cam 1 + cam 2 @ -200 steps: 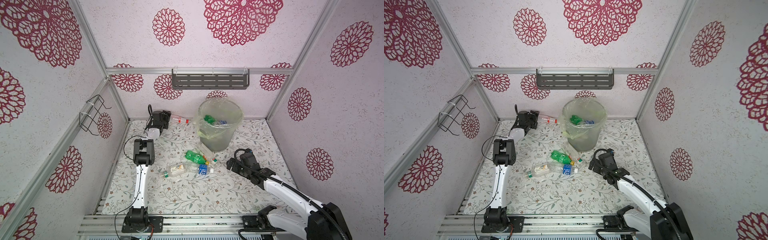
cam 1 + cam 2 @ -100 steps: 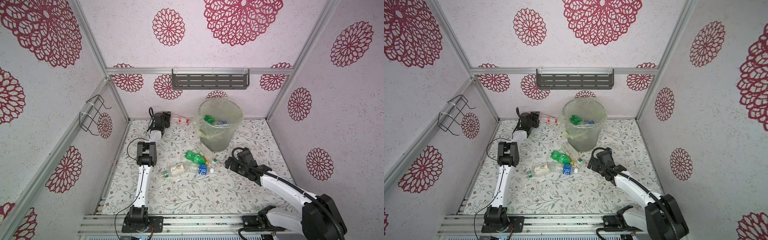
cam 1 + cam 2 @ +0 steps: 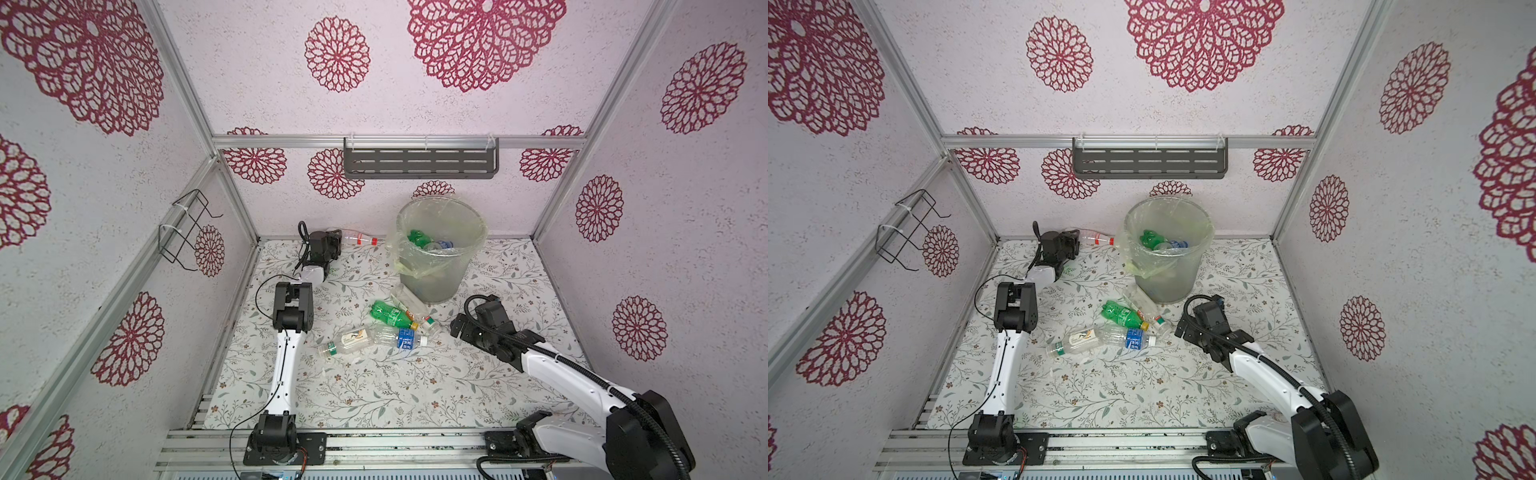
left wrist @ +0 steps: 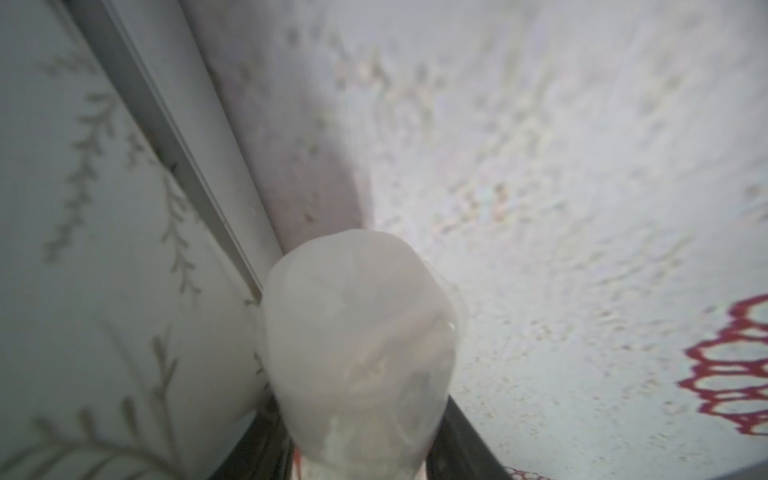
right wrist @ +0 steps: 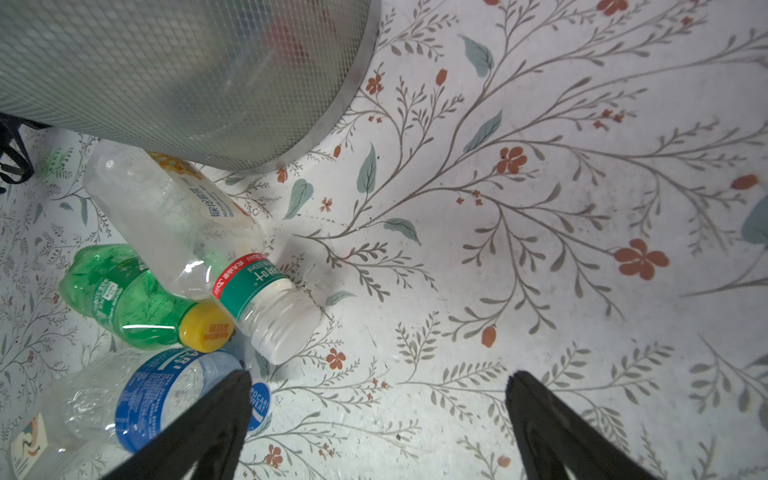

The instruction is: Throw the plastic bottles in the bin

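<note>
At the back wall my left gripper (image 3: 334, 242) (image 4: 361, 440) is closing on a clear bottle with a red cap and red label (image 3: 356, 238) (image 3: 1094, 238); the bottle's pale base (image 4: 357, 332) fills the left wrist view. The grey mesh bin (image 3: 434, 282) (image 5: 187, 75) holds a green bottle (image 3: 417, 238) and a blue-labelled one (image 3: 443, 245). In front of it lie a green bottle with a yellow cap (image 3: 390, 313) (image 5: 124, 299), a clear green-banded bottle (image 5: 187, 232), a blue-labelled bottle (image 3: 400, 337) (image 5: 137, 395) and a white-labelled one (image 3: 348, 341). My right gripper (image 3: 456, 328) (image 5: 380, 382) hangs open just right of this heap, over bare floor.
A dark slotted shelf (image 3: 419, 162) hangs on the back wall above the bin. A black wire rack (image 3: 187, 228) sticks out from the left wall. The flowered floor mat (image 3: 374, 395) is boxed in by walls on three sides.
My left gripper has gone from open to closing round the red-capped bottle by the back wall. My right gripper has crept left toward the heap of bottles, still open.
</note>
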